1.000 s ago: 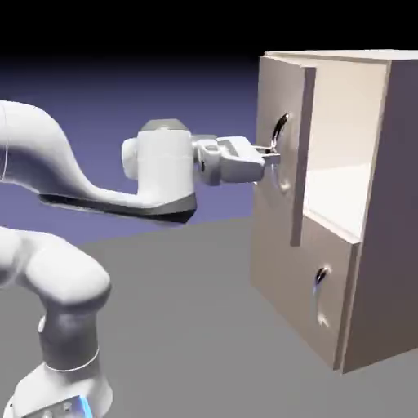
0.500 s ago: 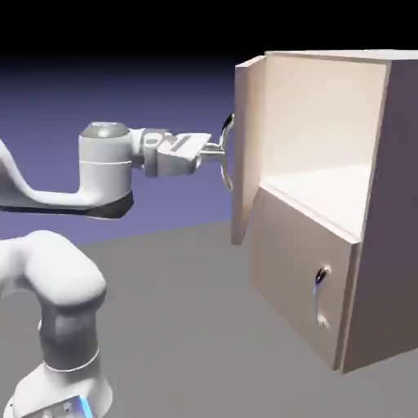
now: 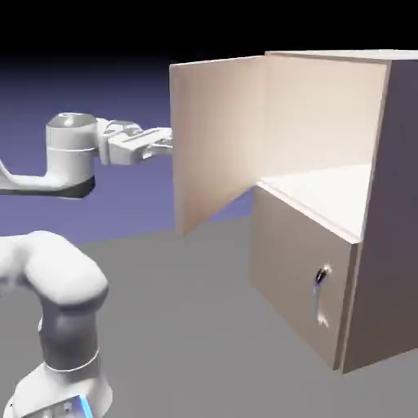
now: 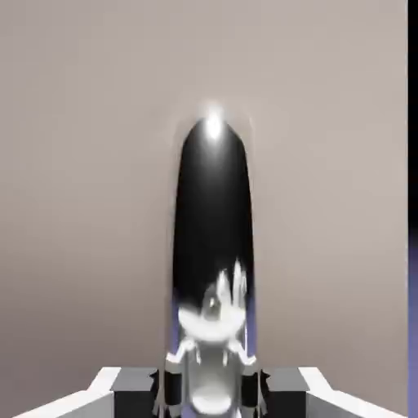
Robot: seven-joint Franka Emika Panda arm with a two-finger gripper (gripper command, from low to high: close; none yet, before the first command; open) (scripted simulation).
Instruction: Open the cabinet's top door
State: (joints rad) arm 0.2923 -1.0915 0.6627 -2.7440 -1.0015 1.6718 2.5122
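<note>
The beige cabinet stands at the right of the exterior view. Its top door is swung far out to the left, inner face toward the camera, and the upper compartment is exposed. My gripper reaches the door's outer side at its free edge, where the handle is hidden behind the panel. In the hand view the long shiny arc handle fills the middle against the door's beige panel. There my gripper is shut on the handle's middle.
Below the open compartment, the shorter lower door stays closed with its small silver handle. My arm stretches level from the left, above the robot's base. Grey tabletop lies under the swung door.
The top door has swung from slightly ajar to wide open. My gripper moved left with the handle, and the arm drew back toward the left.
</note>
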